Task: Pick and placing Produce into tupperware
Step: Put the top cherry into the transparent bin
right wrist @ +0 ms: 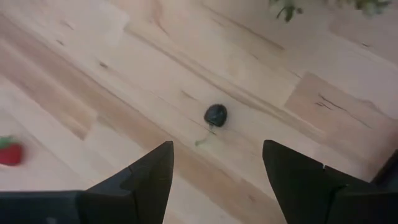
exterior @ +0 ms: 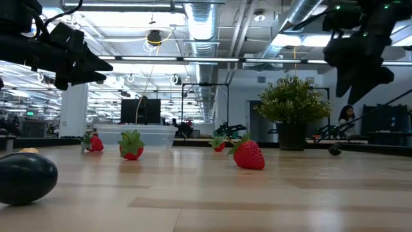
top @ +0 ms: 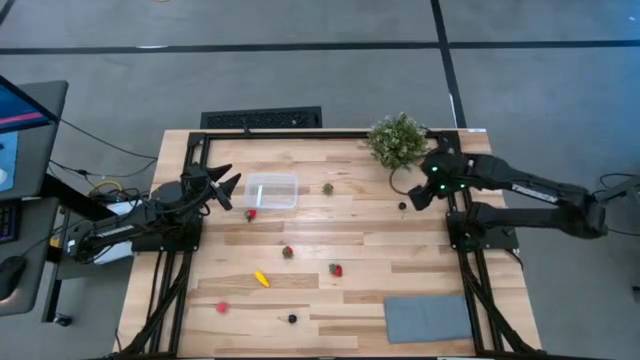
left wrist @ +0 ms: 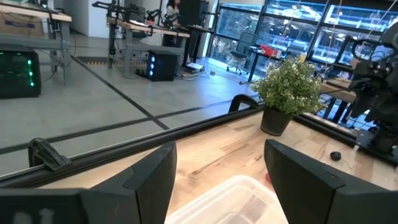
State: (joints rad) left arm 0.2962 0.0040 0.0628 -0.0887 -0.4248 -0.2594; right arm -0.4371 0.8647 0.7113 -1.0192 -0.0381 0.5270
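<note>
The surface [top: 360, 235] is pale blond wood in long planks with darker grain streaks, framed by black rails. The tupperware [top: 272, 190] is clear and faintly whitish. Among the produce, a strawberry [exterior: 249, 155] is bright red with a green leafy cap, another red piece [top: 222, 308] lies near a yellow elongated one [top: 261, 279], and a round berry [right wrist: 216, 114] is near-black. The potted plant [top: 397, 139] is bushy green, its pot dark. The flat mat [top: 428, 319] is plain grey. Both arms are matt black, the right end effector [top: 421, 197] showing small green lights behind it.

4 strawberries [top: 337, 269], 2 berries [top: 292, 319]
</note>
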